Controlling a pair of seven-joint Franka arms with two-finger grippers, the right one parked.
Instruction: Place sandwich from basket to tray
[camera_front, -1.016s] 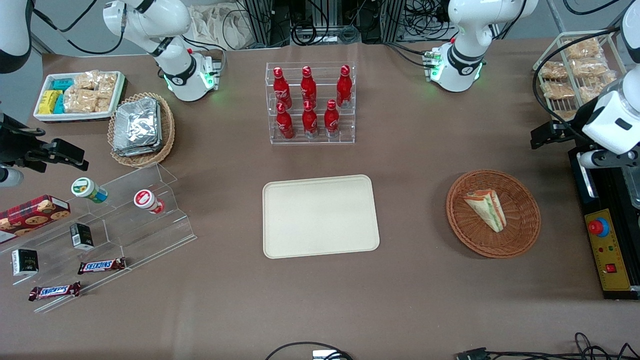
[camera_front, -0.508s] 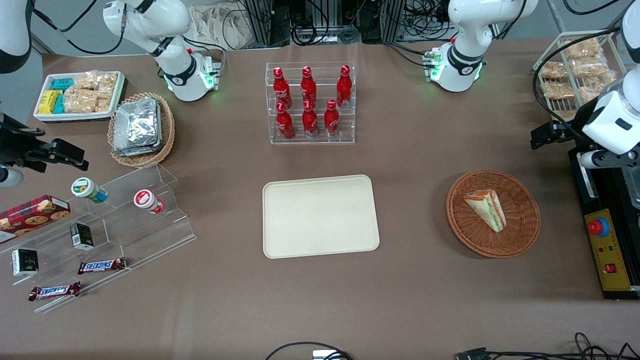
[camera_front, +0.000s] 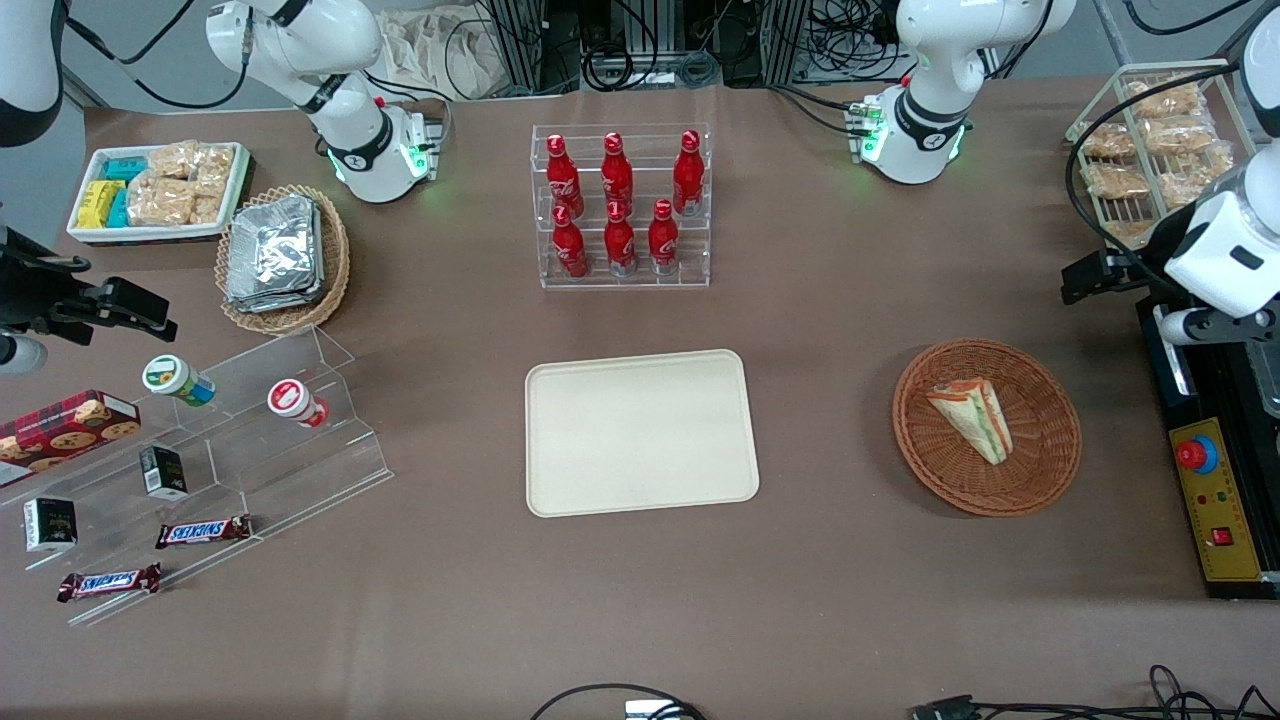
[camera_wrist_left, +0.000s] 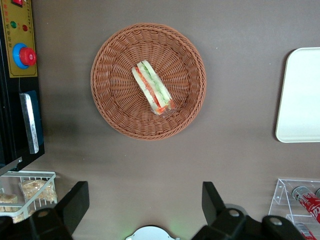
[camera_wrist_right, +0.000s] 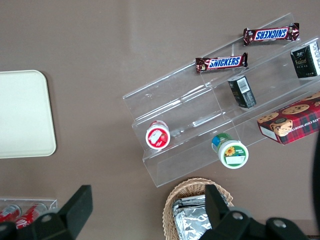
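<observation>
Sandwich wedge (camera_front: 972, 418) lies in round wicker basket (camera_front: 1040, 465) on brown desk (camera_front: 830, 600), toward working arm's end. Cream tray (camera_front: 640, 432) sits bare at desk centre, well apart from basket. Left arm's hand (camera_wrist_left: 145, 205) hangs high above desk, farther from front cam than basket, fingers (camera_wrist_left: 75, 202) spread wide, gripping nothing. Cola bottle rack (camera_front: 622, 205) stands farther back than tray.

Woven wicker basket (camera_wrist_left: 115, 105), matt smooth tray (camera_front: 640, 432), clear-wrapped sandwich (camera_wrist_left: 152, 87), matt black gripper (camera_wrist_left: 145, 207).
</observation>
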